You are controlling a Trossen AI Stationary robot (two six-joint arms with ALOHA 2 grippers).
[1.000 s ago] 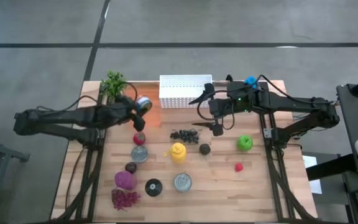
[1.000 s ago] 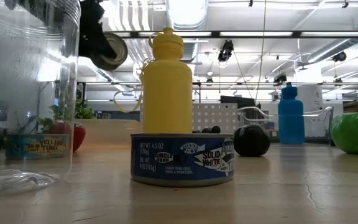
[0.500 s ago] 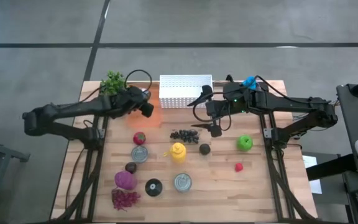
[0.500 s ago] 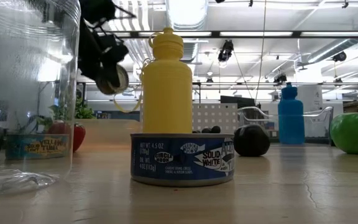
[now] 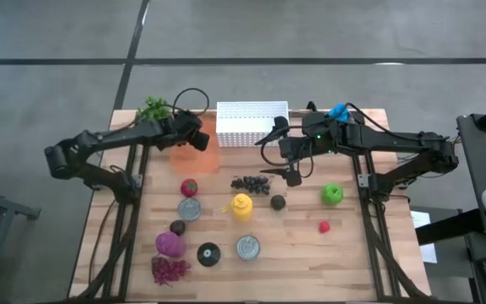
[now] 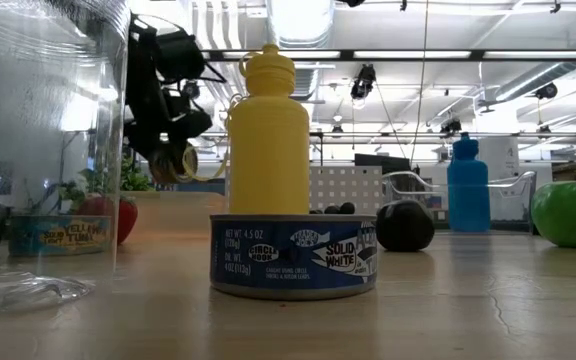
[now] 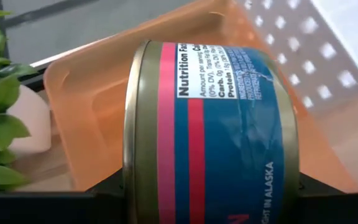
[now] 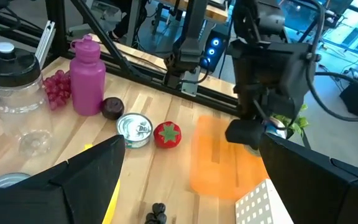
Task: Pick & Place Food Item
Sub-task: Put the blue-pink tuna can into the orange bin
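Hovering over the orange tray (image 5: 194, 158), the left gripper (image 5: 194, 135) clamped a blue can (image 7: 213, 134). The tray held nothing. The right gripper (image 5: 283, 150) stood spread apart.

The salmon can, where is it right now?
In the high view, the salmon can is held in the left gripper over the orange tray, at the table's back left between the green plant and white perforated box.

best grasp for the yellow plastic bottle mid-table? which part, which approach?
Judging by its pose, grip the yellow plastic bottle across its round body just below the narrower cap, coming straight down from above. It stands upright, and the fish tin, dark round fruit and black grapes crowd its sides. The open right gripper is nearer.
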